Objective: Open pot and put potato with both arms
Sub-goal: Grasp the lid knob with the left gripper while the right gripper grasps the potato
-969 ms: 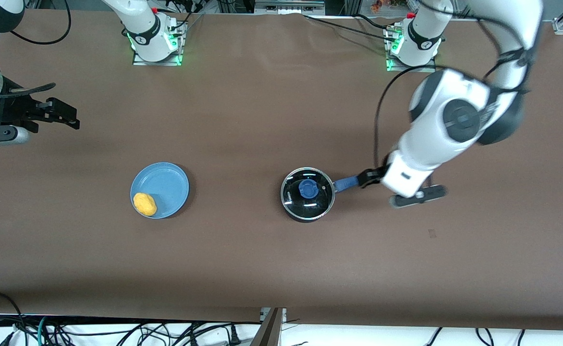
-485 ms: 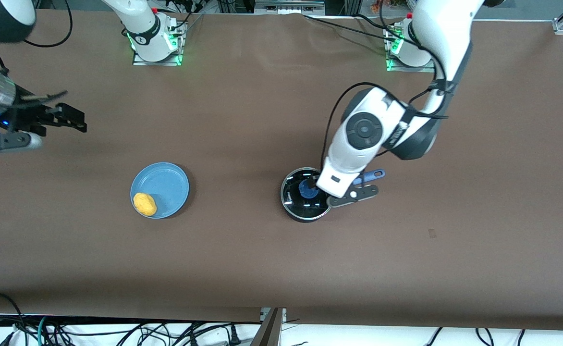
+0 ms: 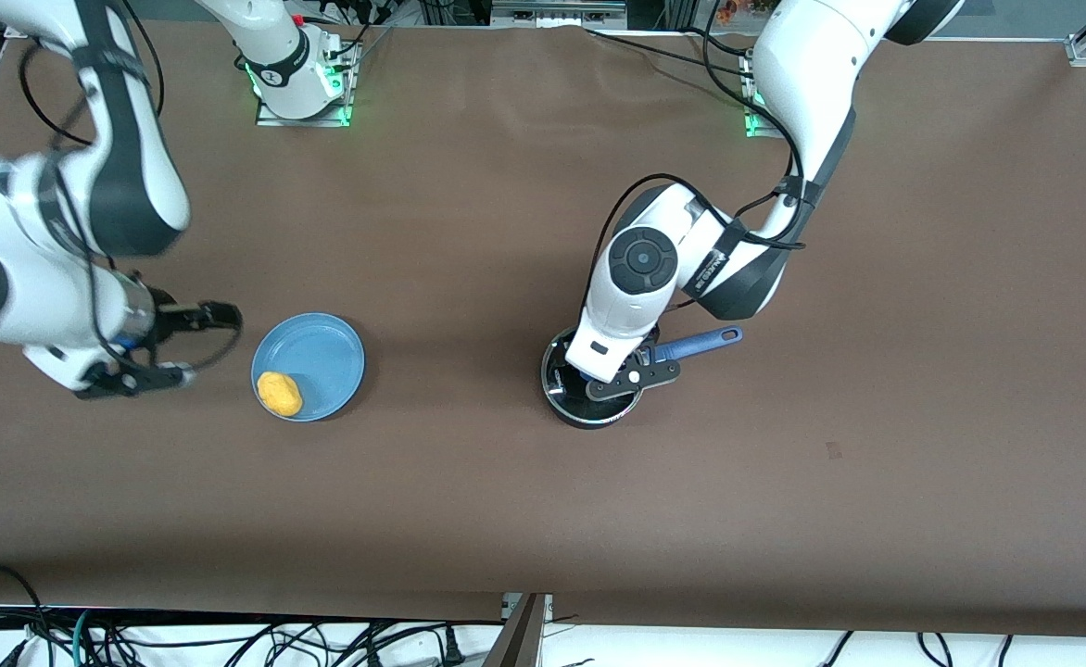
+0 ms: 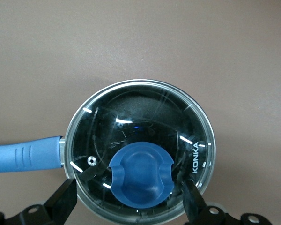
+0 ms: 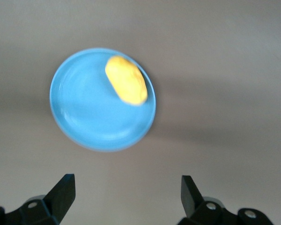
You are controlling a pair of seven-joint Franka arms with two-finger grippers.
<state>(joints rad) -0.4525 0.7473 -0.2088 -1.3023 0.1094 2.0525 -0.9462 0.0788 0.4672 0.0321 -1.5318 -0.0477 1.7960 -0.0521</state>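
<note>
Pot: small black saucepan, right of centre in the front view, standing on the brown table; glass lid seated on it, blue knob at the lid's middle, long blue handle pointing toward the left arm's end of the table. Left gripper: directly over the lid; in the left wrist view its two black fingers stand spread wide, one at each side of the knob near the lid's rim, clasping nothing. Potato: yellow-orange oval, left of centre in the front view, lying on the light-blue plate at the plate's edge nearer the front camera; well apart from the pot, toward the right arm's end of the table. Right gripper: at the left of the front view, over bare table just beside the plate; in the right wrist view its fingers are parted and empty, the plate and potato in the upper half of that frame.
</note>
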